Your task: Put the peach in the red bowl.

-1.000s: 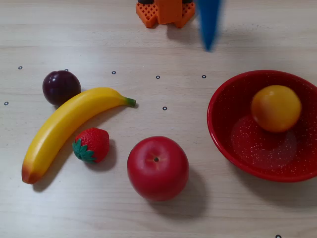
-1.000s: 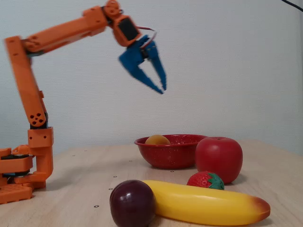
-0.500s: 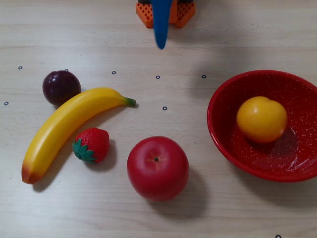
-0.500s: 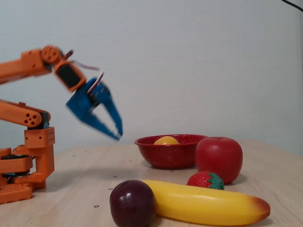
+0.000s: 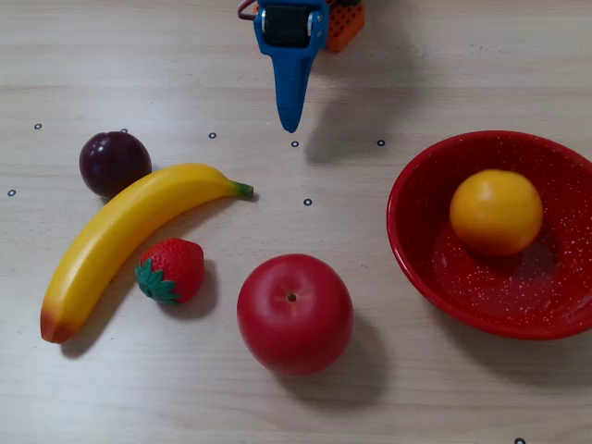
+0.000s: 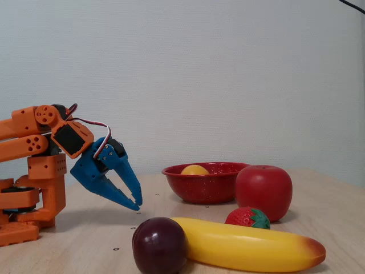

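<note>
The yellow-orange peach (image 5: 496, 211) lies inside the red speckled bowl (image 5: 481, 298) at the right of the overhead view. In the fixed view only the peach's top (image 6: 194, 169) shows above the bowl's rim (image 6: 199, 188). My blue gripper (image 5: 291, 123) is at the top centre of the overhead view, well apart from the bowl and pointing down at the table. In the fixed view the gripper (image 6: 138, 204) hangs just above the table on the left, its fingertips together and nothing between them.
A large red apple (image 5: 294, 313) stands in the front middle. A strawberry (image 5: 173, 269), a banana (image 5: 129, 236) and a dark plum (image 5: 114, 162) lie to the left. The orange arm base (image 6: 34, 188) stands at the fixed view's left edge.
</note>
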